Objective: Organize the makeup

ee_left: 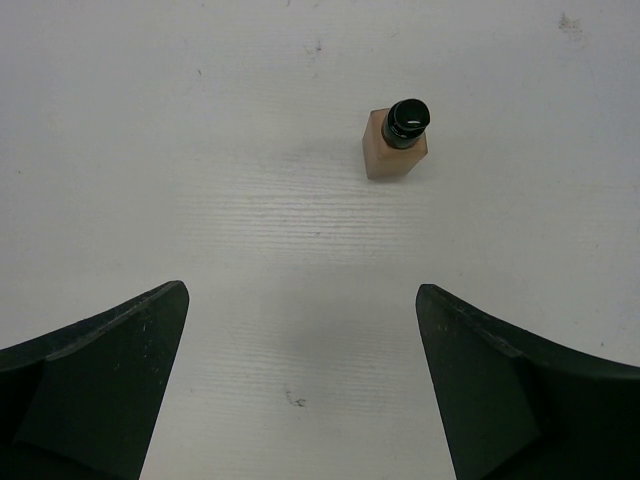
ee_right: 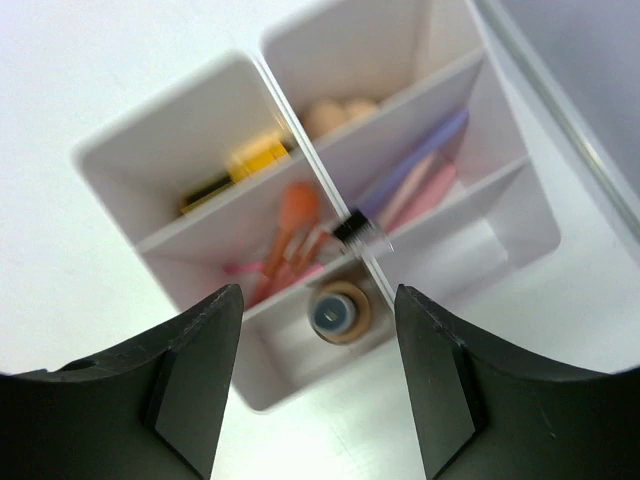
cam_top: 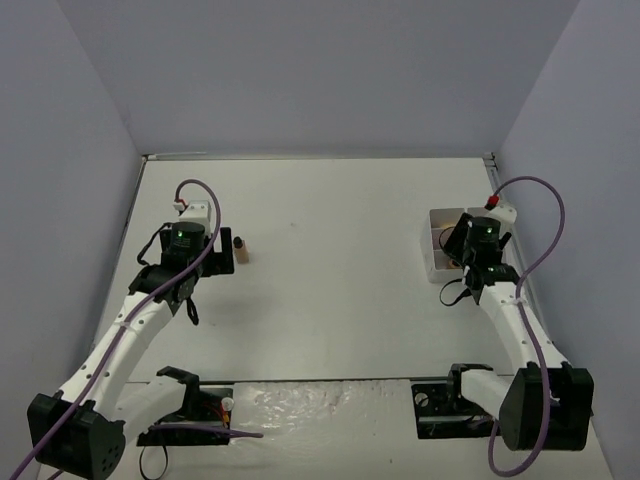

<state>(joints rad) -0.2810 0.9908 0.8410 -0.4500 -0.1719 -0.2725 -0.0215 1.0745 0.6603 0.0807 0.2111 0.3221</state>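
A tan bottle with a black cap stands upright on the white table, ahead and to the right of my left gripper. That gripper is open wide with nothing between its fingers. In the top view the same bottle stands just right of the left gripper. My right gripper hangs open above the white tray. Below it, another tan bottle with a dark cap stands in the nearest compartment, apart from the fingers. Other compartments hold orange and pink sticks, lilac and pink sticks, a gold-black lipstick and peach sponges.
The tray sits at the table's right side, close to the right wall. A black-capped clear piece rests on the tray's middle divider. Purple cables loop over both arms.
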